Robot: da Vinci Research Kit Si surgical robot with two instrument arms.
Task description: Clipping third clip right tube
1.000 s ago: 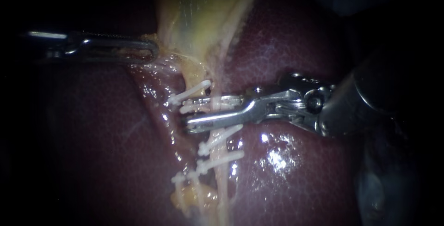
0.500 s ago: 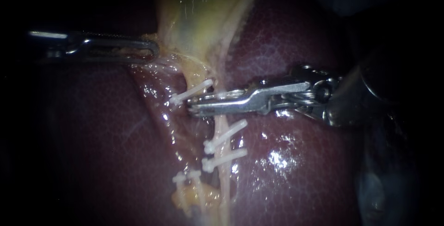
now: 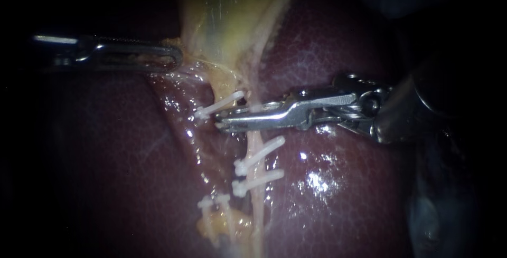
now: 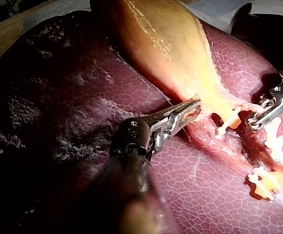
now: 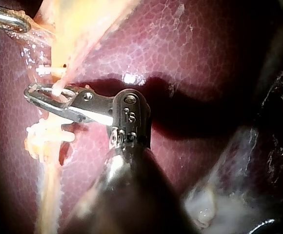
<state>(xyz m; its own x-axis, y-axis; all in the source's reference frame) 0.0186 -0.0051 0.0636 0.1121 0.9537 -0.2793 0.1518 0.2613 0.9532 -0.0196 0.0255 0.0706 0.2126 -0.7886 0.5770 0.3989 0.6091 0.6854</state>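
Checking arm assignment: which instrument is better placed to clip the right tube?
Right instrument: its jaws are shut across the right tube, above two clips. Left instrument is away, gripping the gallbladder.

Endoscope close overhead — wrist views share tube (image 3: 255,137)

In the endoscope view, my right instrument (image 3: 232,121) has its jaws closed over the right tube (image 3: 255,144). I can see that stretch of tube in the right wrist view, and no clip sits between the jaws. Its shaft is lost in darkness toward 3 o'clock. My left instrument (image 3: 171,57) grips the fringe of the gallbladder (image 3: 227,15), hiding the tissue inside its jaws, and its shaft fades out at 9 o'clock. The gallbladder is cut off at 12 o'clock and the right tube at 6 o'clock. In both wrist views my own shaft nearest the camera is a blur.
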